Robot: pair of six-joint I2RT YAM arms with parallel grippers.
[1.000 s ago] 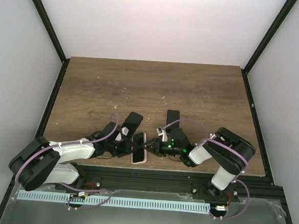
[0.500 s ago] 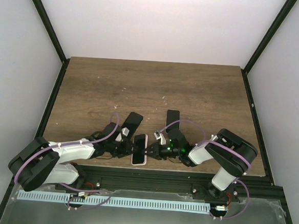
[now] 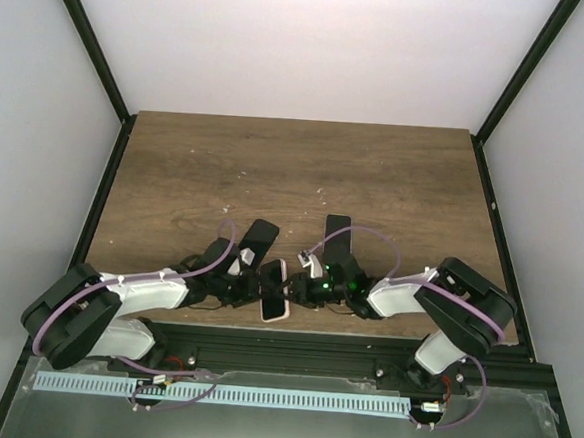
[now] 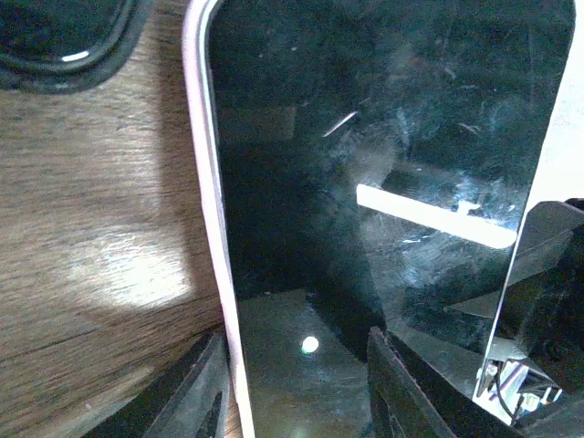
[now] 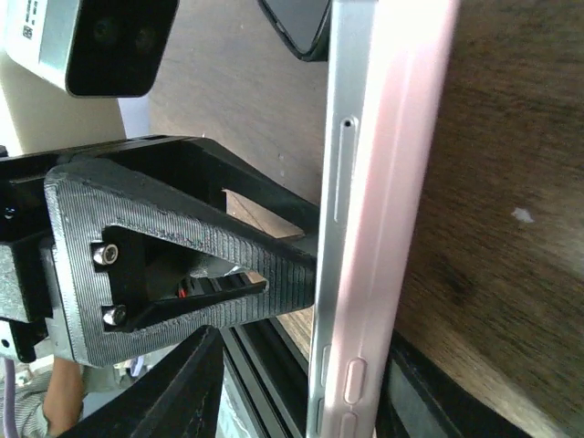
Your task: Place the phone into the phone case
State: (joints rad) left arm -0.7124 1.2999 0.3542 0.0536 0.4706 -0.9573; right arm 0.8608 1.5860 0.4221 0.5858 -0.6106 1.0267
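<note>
The phone (image 3: 273, 291), with a black screen and a pink and silver frame, lies near the table's front edge and is tipped up off the wood. My left gripper (image 3: 250, 291) is at its left edge. In the left wrist view one finger (image 4: 406, 383) touches the screen (image 4: 365, 137) and the other (image 4: 187, 397) sits behind the edge. My right gripper (image 3: 300, 290) straddles the phone's right side (image 5: 383, 228) with its jaws apart, and its left finger (image 5: 182, 392) stands clear. A black phone case (image 3: 257, 239) lies just behind the phone and also shows in the left wrist view (image 4: 64, 41).
A second black slab (image 3: 336, 230) lies behind the right gripper. The table's front edge and a black rail (image 3: 294, 337) run close below the phone. The bare wooden table (image 3: 305, 170) extends to the back.
My right gripper has stayed at the phone's right side. The phone has tilted and turned slightly. The left arm has stayed at the phone's left edge.
</note>
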